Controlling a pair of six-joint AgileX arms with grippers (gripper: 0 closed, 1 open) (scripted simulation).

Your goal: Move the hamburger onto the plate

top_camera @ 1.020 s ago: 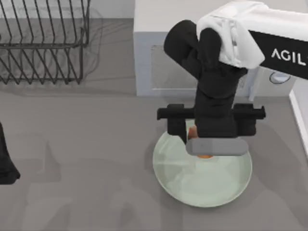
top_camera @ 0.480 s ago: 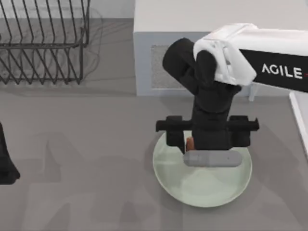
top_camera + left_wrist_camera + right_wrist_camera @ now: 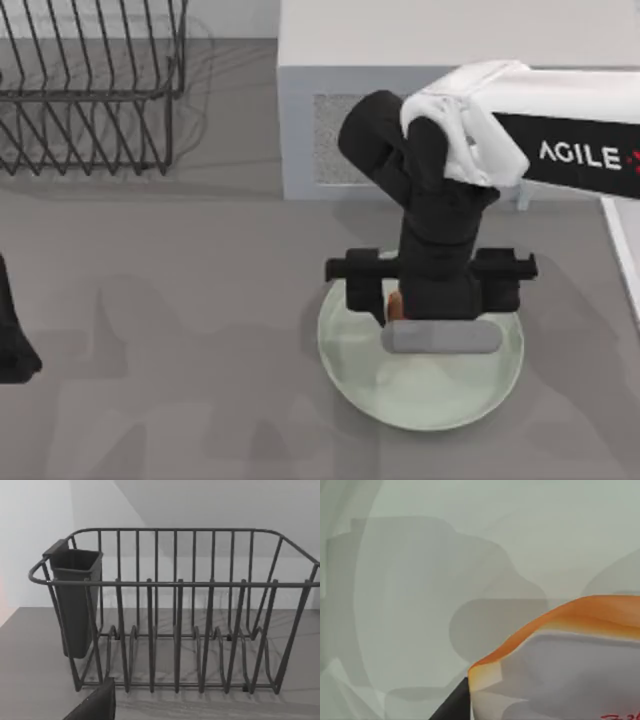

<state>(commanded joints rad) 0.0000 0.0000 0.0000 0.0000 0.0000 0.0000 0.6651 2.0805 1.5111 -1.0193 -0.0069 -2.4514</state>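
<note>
Down and toward the near edge went our right gripper (image 3: 394,303) over the past second, settling low over the plate (image 3: 420,385). We had the hamburger (image 3: 394,300) between its fingers, an orange sliver above the plate's far half; up close its orange edge (image 3: 560,617) sat over pale green glaze. Our left arm (image 3: 15,330) stayed parked at the table's left edge, facing the dish rack (image 3: 175,615).

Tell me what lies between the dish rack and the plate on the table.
In the top view, the stretch between the dish rack and the plate is bare grey table, crossed by shadows alone. No object sits there.
</note>
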